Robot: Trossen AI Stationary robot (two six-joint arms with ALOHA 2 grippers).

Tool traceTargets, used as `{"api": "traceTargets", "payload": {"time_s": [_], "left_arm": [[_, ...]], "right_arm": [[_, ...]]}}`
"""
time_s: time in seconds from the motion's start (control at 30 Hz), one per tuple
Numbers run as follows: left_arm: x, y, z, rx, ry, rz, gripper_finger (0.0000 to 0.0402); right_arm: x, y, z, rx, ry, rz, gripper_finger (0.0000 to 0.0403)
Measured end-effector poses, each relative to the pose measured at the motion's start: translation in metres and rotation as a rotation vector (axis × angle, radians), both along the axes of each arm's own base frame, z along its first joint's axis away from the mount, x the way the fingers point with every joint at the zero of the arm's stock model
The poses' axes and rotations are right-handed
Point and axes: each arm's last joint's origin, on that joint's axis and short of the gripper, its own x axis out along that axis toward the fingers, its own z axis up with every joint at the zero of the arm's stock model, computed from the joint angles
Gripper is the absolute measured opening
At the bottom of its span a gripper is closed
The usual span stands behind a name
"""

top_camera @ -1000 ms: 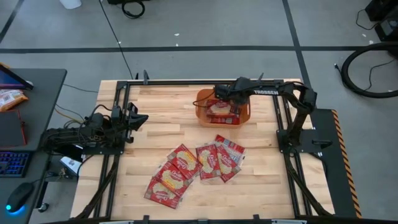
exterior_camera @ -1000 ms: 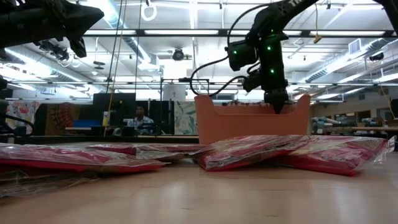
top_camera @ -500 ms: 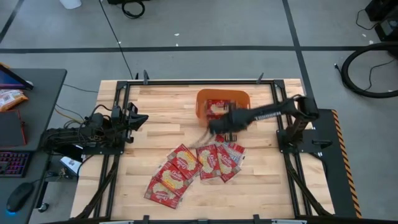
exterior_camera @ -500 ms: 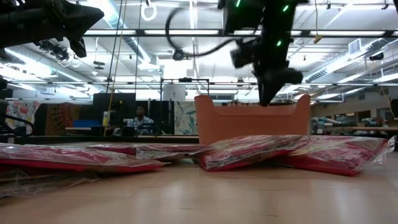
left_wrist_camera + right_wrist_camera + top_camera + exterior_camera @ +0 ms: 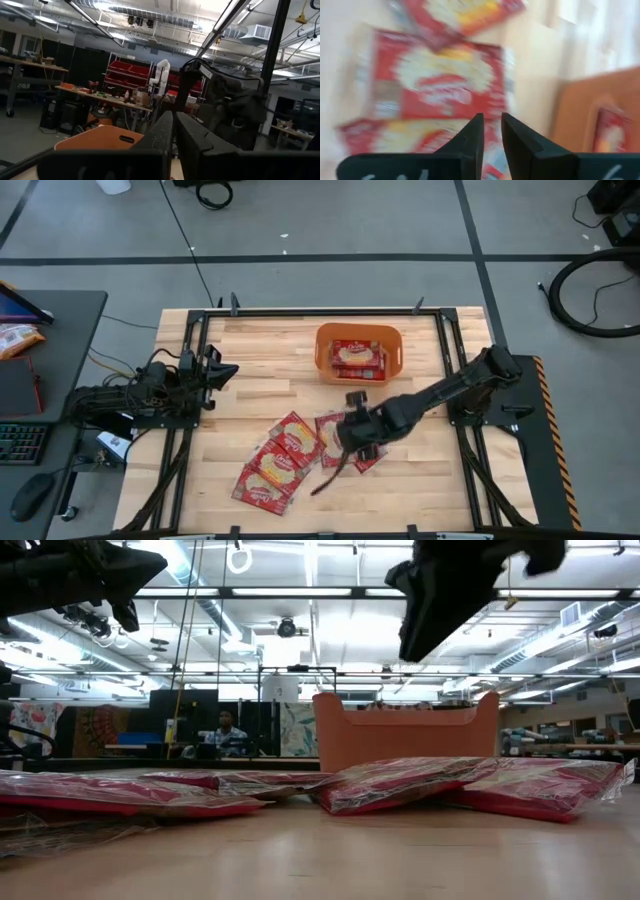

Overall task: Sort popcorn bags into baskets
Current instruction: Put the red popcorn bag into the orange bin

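Right gripper (image 5: 352, 442) hung over the loose heap, and we saw its two fingers nearly together with only a thin gap between them, nothing held. Directly beneath it lay the popcorn bags (image 5: 300, 448), fanned out and overlapping on the table (image 5: 250, 360); in the right wrist view one red packet (image 5: 437, 85) sat just ahead of the fingertips, flat, with others overlapping its edges. Beyond the gripper, toward the far side of the table, stood the orange basket (image 5: 327, 358), well apart from the heap, with at least two packets (image 5: 358, 358) already lying inside.

We judged these bags light and flat, wrapped in glossy film that looked slippery and crinkly, soft enough to sag when lifted by one end. From the low view they lay puffed and slightly domed, so a raised edge or corner seemed the best place to take hold, rather than the broad face. Where packets overlapped, a pinch risked dragging a neighbour along.

Left gripper (image 5: 222, 370) waited off at its own side of the table, fingers closed together, holding nothing.
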Motion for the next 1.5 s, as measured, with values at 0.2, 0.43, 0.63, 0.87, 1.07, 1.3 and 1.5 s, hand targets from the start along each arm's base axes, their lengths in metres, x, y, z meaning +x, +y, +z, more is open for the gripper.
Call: {"api": "traceTargets", "payload": {"time_s": [0.2,0.43,0.63,0.87,1.07,1.3,1.5], "left_arm": [[-0.001,0.000,0.002,0.022,-0.014,0.008,0.0025],[-0.001,0.000,0.003,0.038,-0.025,0.019,0.0025],[-0.001,0.000,0.003,0.037,-0.024,0.019,0.0025],[-0.001,0.000,0.003,0.035,-0.024,0.018,0.0025],[-0.001,0.000,0.003,0.035,-0.023,0.018,0.0025],[-0.001,0.000,0.002,0.033,-0.017,0.018,0.0025],[-0.001,0.000,0.002,0.033,-0.016,0.017,0.0025]], "right_arm": [[-0.012,0.036,-0.014,0.064,-0.053,0.080,0.0118],[-0.033,0.069,-0.047,-0.002,-0.123,0.343,0.0181],[-0.037,0.075,-0.067,-0.028,-0.255,0.428,0.0218],[-0.044,0.070,-0.085,-0.028,-0.284,0.436,0.0229],[-0.036,0.078,-0.102,-0.071,-0.292,0.479,0.0227],[-0.027,0.082,-0.119,-0.219,-0.269,0.474,0.0227],[-0.032,0.077,-0.124,-0.279,-0.193,0.473,0.0214]]}}
